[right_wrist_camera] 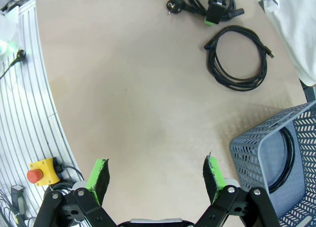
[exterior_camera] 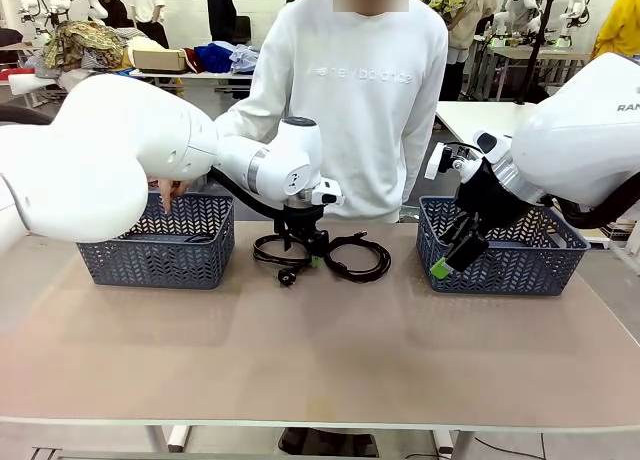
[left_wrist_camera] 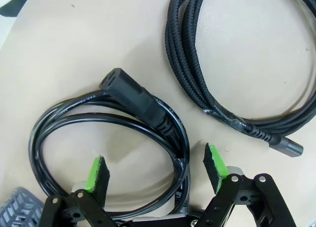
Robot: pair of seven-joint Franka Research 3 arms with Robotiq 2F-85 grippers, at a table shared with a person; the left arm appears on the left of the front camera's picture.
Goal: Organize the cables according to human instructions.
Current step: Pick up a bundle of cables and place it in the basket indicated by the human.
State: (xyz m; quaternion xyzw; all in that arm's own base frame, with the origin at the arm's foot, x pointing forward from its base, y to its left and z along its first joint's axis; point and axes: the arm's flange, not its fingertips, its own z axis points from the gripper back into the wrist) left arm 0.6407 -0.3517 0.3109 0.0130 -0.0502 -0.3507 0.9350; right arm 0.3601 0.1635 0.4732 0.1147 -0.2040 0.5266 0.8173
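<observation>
Two cables (exterior_camera: 350,273) are lying side by side on the table (exterior_camera: 320,370), at its far middle between two grey baskets and just in front of a person in a white sweatshirt (exterior_camera: 350,110).

The left gripper (exterior_camera: 300,242) is hanging straight down over the left-hand coil, a smooth cord (left_wrist_camera: 165,121). Its jaws are standing wide apart and pinching nothing. In the left wrist view the bundled strands of this cord are running up between the green pads (left_wrist_camera: 96,172). Whether a pad is touching the cord I cannot tell. The cord's angular socket end (left_wrist_camera: 126,91) is resting on top of the loop, and its round plug (exterior_camera: 287,277) is sticking out toward the robot's side of the table.

Just beside it a braided cord (left_wrist_camera: 190,64) is lying clear of the fingers, with its small plug (left_wrist_camera: 289,146) resting on the bare table.

The right gripper (exterior_camera: 455,255) is hovering at a tilt in front of the right basket (exterior_camera: 510,270). Its jaws are likewise spread and holding nothing, with bare table showing beneath them in the right wrist view. A third cable (right_wrist_camera: 289,158) is sitting coiled inside that basket.

The person's hand (exterior_camera: 170,192) is pointing down into the left basket (exterior_camera: 150,260).
</observation>
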